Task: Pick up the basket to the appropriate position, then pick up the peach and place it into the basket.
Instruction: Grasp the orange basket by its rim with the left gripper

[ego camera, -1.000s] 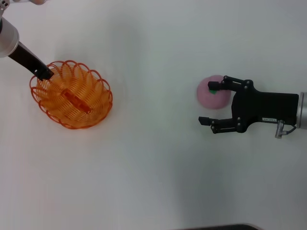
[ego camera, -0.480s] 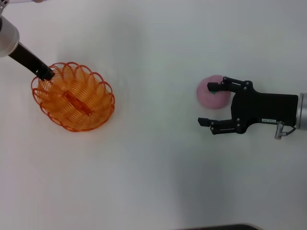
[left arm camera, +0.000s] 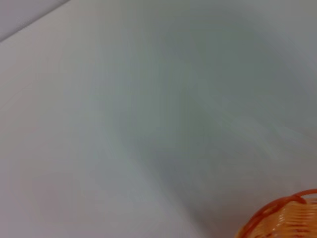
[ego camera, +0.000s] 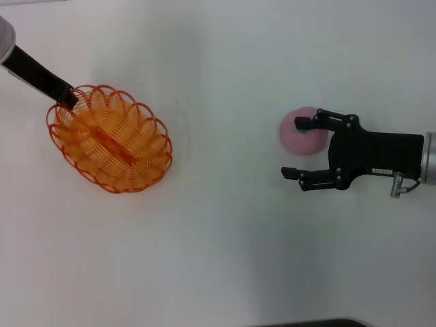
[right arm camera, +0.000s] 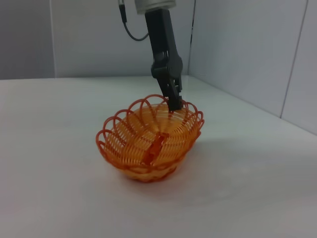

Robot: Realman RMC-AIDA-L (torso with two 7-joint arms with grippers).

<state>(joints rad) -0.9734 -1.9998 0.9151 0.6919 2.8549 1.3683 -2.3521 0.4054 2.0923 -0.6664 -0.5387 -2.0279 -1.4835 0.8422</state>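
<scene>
Gripping basket (ego camera: 112, 139) rim, left gripper (ego camera: 68, 101) fingers pinched on wire loop | light, springy, I judge | right gripper (ego camera: 298, 146) fingers spread beside peach (ego camera: 300, 135), soft.

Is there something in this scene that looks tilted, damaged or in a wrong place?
Only one thing: the basket sits tilted, its far rim raised where the left gripper grips it. It looks whole and holds nothing. The peach lies apart on the table, beside the open right gripper.
</scene>
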